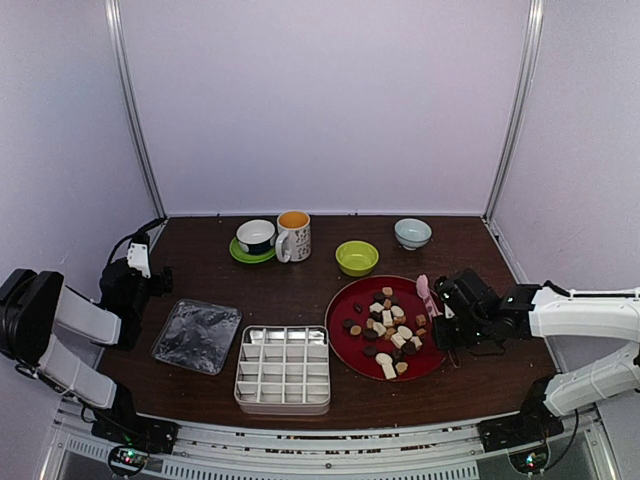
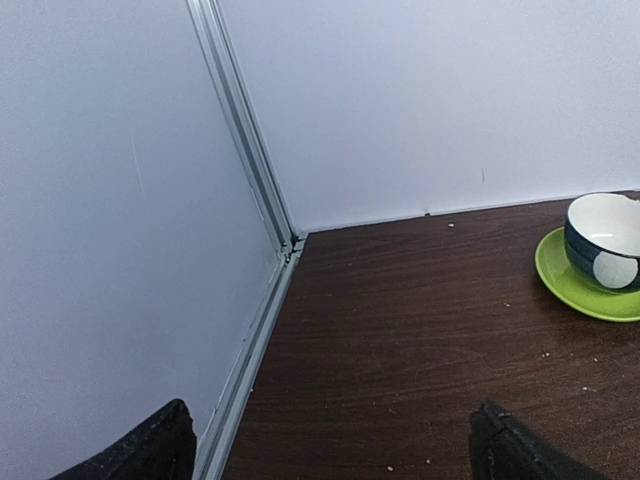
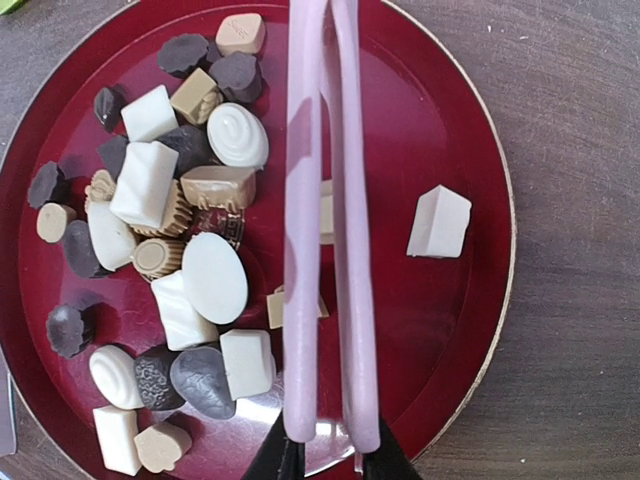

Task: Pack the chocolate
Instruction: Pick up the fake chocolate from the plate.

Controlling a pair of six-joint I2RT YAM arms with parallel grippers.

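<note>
A dark wooden table [image 1: 200, 275] carries a red plate [image 1: 425, 350] heaped with chocolate [image 1: 390, 330], right of centre. The right gripper [image 1: 443, 305] holds pink tongs [image 1: 425, 292] at the plate's right rim. Left of the plate sits a divided tray [image 1: 283, 368], then a clear lid [image 1: 197, 336]. Along the far side stand a cup on a green saucer [image 1: 256, 238], a mug [image 1: 294, 236], a green bowl [image 1: 357, 258] and a pale bowl [image 1: 412, 233]
</note>
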